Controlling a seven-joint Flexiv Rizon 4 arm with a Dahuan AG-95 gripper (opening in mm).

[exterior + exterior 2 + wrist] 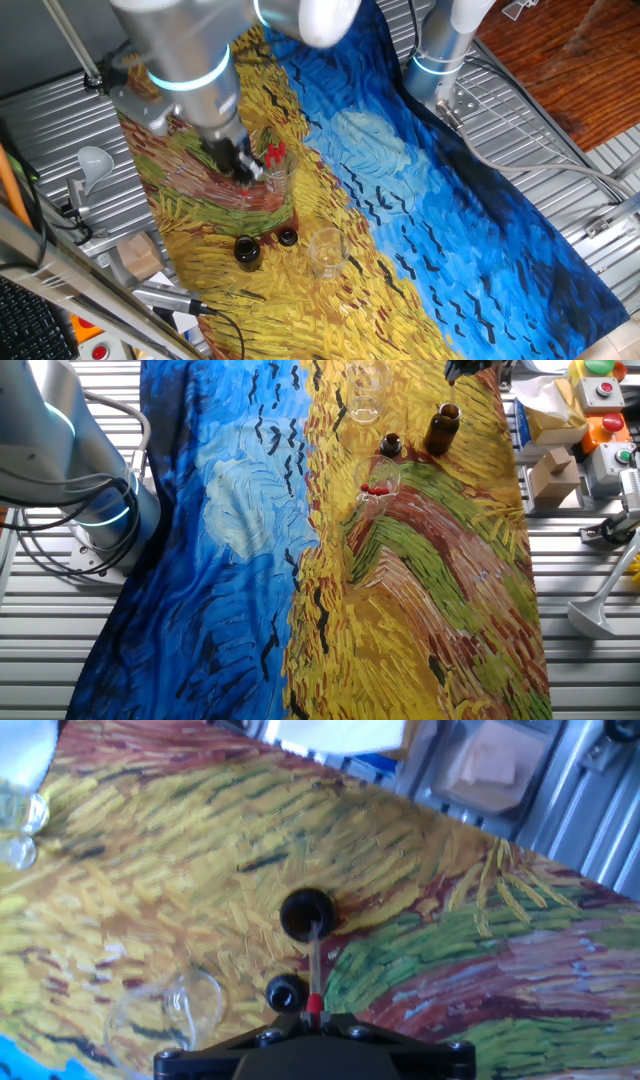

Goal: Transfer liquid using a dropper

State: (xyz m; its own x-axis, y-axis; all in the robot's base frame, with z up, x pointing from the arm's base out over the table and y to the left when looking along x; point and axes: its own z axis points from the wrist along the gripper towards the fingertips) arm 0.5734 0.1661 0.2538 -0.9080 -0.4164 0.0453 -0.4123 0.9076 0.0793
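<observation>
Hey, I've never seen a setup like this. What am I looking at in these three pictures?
This is a robot arm working over a table covered by a painted cloth. Two pictures come from fixed cameras on different sides of the table. The third comes from a camera on the arm's hand, looking down past its gripper.

On the cloth stand a brown bottle, its cap, an empty clear glass and a glass holding red-bulbed droppers.

The gripper holds one dropper, and in the hand view its thin tube points toward the open bottle mouth.
</observation>
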